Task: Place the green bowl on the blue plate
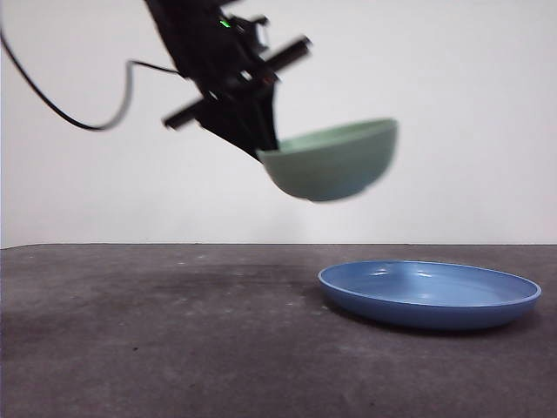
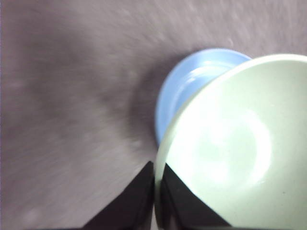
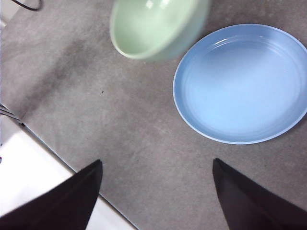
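**Bowl in the air, short of the plate**

Desk (image 1: 157, 348) surface lies dark and grey in the foreground of the front view. On it, toward the right, rests the blue plate (image 1: 429, 293), flat and with nothing in it. Above and just to its left hangs the green bowl (image 1: 335, 161), well clear of the desk and tilted slightly, carried by the left gripper (image 2: 154, 191), whose jaws pinch the bowl's rim, one inside the wall and one outside. The right gripper (image 3: 156, 191) waits apart with its jaws spread wide, holding nothing.

The step in hand looks like the carry. To do it well, the bowl should travel sideways until its base is over the plate's middle, level out, then come down slowly. Only once the base sits flat inside the raised rim should the jaws part, or the bowl may tip or skid on the glossy plate.
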Action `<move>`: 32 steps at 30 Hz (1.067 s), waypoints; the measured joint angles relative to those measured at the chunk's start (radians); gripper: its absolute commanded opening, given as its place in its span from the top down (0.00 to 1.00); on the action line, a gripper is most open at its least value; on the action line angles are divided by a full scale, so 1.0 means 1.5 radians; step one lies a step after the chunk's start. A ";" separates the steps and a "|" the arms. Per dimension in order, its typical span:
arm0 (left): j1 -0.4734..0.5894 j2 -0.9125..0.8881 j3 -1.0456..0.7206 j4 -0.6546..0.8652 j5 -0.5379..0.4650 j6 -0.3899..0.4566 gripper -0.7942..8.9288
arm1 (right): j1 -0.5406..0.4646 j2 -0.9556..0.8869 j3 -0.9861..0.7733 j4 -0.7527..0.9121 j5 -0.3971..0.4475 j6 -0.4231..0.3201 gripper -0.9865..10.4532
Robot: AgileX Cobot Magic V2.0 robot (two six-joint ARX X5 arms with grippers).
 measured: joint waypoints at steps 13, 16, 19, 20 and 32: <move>-0.056 0.196 0.161 -0.014 -0.001 -0.014 0.90 | 0.000 -0.035 0.000 0.000 0.002 0.011 0.59; -0.063 0.226 0.174 -0.016 -0.004 -0.015 0.90 | 0.000 -0.035 0.000 0.000 0.002 0.015 0.59; -0.066 0.239 0.176 -0.015 -0.016 -0.015 0.90 | 0.000 -0.035 0.000 0.000 0.002 0.018 0.59; -0.067 0.240 0.176 -0.015 -0.022 -0.015 0.90 | 0.000 -0.035 0.000 0.000 0.002 0.018 0.59; -0.075 0.243 0.179 -0.017 -0.031 -0.014 0.90 | 0.000 -0.035 0.000 0.000 0.003 0.018 0.59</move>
